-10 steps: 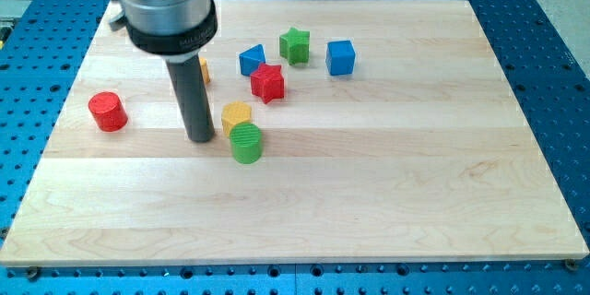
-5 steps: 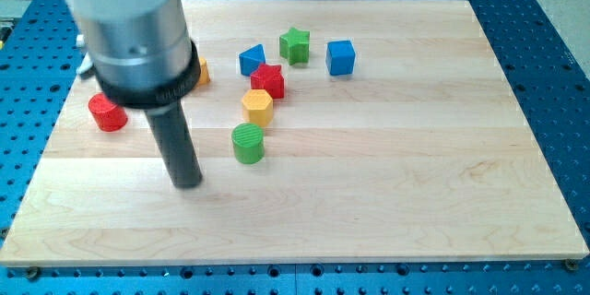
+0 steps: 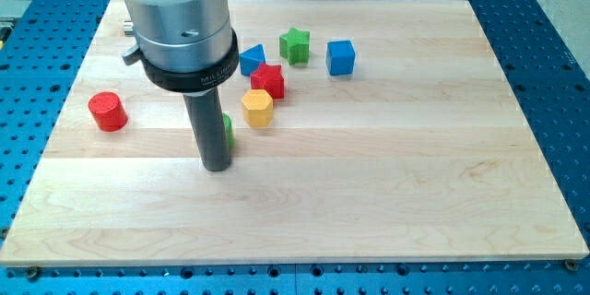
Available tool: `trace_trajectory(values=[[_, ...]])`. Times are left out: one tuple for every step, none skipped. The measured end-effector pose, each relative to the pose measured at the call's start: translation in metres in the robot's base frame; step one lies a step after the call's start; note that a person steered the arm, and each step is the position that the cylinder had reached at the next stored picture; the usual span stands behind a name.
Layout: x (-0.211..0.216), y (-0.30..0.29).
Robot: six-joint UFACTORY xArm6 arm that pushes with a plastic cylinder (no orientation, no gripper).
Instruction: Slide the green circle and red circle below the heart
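A yellow hexagonal block point(image 3: 257, 108), red star block point(image 3: 267, 81), blue triangular block point(image 3: 252, 59), green star block point(image 3: 295, 44) and blue cube point(image 3: 340, 57) are clustering toward the top of the wooden board point(image 3: 415, 175). My tip point(image 3: 217, 167), a bare rod with no pincer, is standing in front of the green circle block point(image 3: 227, 129), hiding most of it, so its orientation cannot be told. The red circle block point(image 3: 107, 111) is standing upright, well apart at the view's left.

Silver cylindrical housing, black collar with white lettering, dark rod

Pale striped wooden bench point(image 3: 387, 166). My dark grey rod tip point(image 3: 217, 167). Red cylinder block point(image 3: 107, 111); green cylinder block point(image 3: 227, 130), mostly hidden; yellow hexagon block point(image 3: 257, 108); red star block point(image 3: 268, 80); green star block point(image 3: 295, 44); blue cube block point(image 3: 340, 57).
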State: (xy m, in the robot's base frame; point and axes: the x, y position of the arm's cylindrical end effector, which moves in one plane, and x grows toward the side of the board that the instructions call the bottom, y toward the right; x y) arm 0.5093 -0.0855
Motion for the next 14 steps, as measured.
trace_trajectory(values=[[-0.003,0.020],[-0.005,0.019],[-0.005,-0.015],[-0.008,-0.021],[-0.006,-0.015],[-0.004,0.034],[-0.018,0.039],[-0.021,0.021],[-0.023,-0.002],[-0.019,-0.024],[0.011,-0.082],[-0.001,-0.174],[-0.035,-0.201],[-0.071,-0.180]])
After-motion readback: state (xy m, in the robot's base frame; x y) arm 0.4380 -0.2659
